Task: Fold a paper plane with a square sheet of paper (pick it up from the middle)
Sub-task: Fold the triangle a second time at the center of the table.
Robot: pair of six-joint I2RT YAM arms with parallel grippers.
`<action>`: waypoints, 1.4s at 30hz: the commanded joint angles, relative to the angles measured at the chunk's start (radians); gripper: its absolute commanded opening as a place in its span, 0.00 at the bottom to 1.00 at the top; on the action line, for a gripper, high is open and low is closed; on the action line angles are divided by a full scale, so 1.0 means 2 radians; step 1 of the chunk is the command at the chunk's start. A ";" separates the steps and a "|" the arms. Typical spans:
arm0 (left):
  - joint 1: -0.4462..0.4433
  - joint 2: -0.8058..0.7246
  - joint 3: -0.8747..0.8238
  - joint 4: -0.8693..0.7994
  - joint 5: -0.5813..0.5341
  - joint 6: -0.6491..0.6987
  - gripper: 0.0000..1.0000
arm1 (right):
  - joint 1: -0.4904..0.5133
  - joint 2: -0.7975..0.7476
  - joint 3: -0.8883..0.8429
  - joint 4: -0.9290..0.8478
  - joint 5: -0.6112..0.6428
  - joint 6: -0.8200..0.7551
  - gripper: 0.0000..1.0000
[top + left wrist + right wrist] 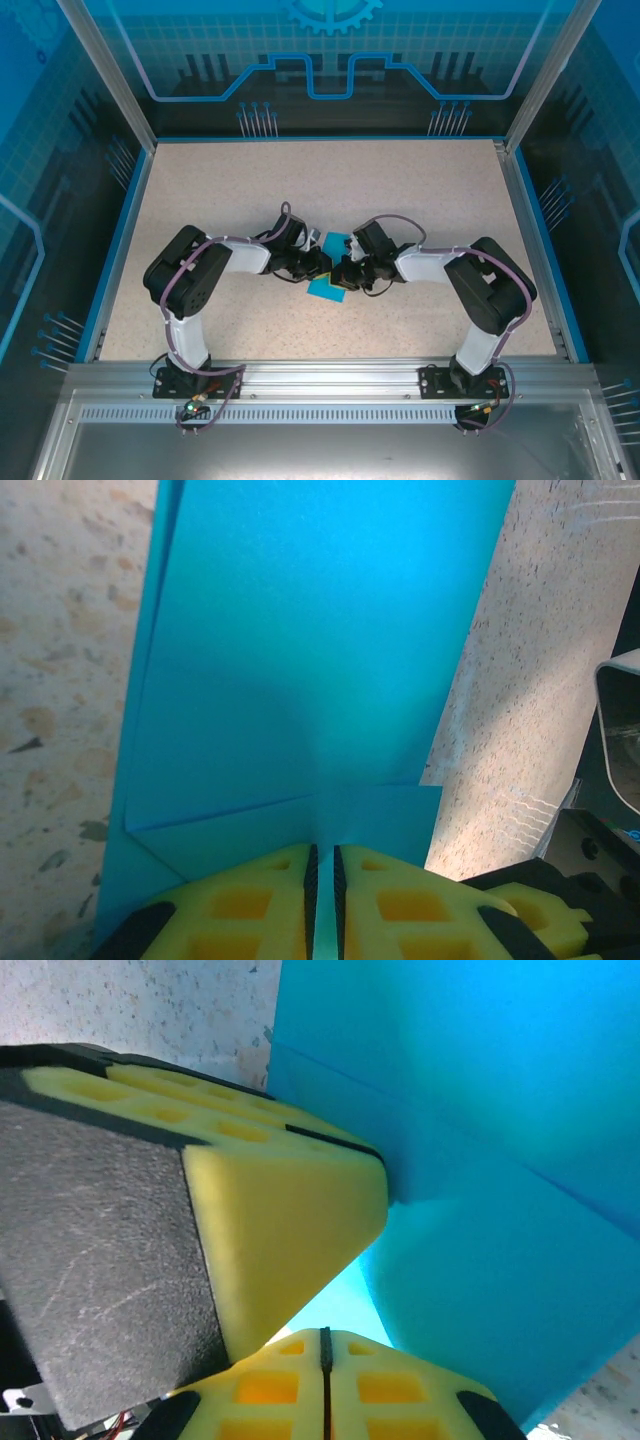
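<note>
The teal-blue paper (pixel 310 650) is folded into a long narrow shape with a centre crease and angled flaps. It shows between the two wrists in the top view as the paper (pixel 325 288). My left gripper (pixel 323 880) is shut on its near end, and a strip of teal shows between the yellow pads. My right gripper (pixel 325 1360) is shut, its pads pressed flat together, with its tip right at the paper (pixel 480 1160), which rises on its right. I see no paper between its pads. The left gripper's yellow finger (pixel 280 1220) sits close against its left side.
The speckled beige table (pixel 230 200) spreads around both arms, bounded by a blue rim and metal frame posts (pixel 105 70). The right gripper's yellow finger (pixel 535 910) and dark body crowd the left wrist's lower right. Bare tabletop (pixel 60 680) lies either side of the paper.
</note>
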 commanded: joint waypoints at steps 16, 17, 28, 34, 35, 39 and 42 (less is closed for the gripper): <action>0.002 0.029 0.001 -0.037 -0.029 0.010 0.16 | 0.012 0.001 -0.018 -0.042 0.009 -0.015 0.08; 0.001 0.030 0.002 -0.037 -0.028 0.010 0.16 | 0.013 -0.003 -0.023 -0.041 0.004 -0.016 0.08; 0.001 0.033 0.000 -0.038 -0.030 0.008 0.15 | 0.013 -0.005 -0.065 -0.017 -0.005 -0.009 0.09; 0.002 0.033 0.001 -0.037 -0.030 0.007 0.15 | 0.013 -0.018 -0.071 -0.018 -0.015 -0.012 0.09; 0.001 0.033 0.000 -0.037 -0.030 0.008 0.15 | 0.013 -0.017 -0.077 -0.012 -0.017 -0.011 0.09; 0.002 0.033 0.000 -0.036 -0.028 0.008 0.15 | 0.013 -0.023 -0.088 -0.007 -0.015 -0.007 0.09; 0.002 0.033 -0.001 -0.036 -0.027 0.008 0.15 | 0.011 -0.032 -0.095 -0.005 -0.012 -0.003 0.09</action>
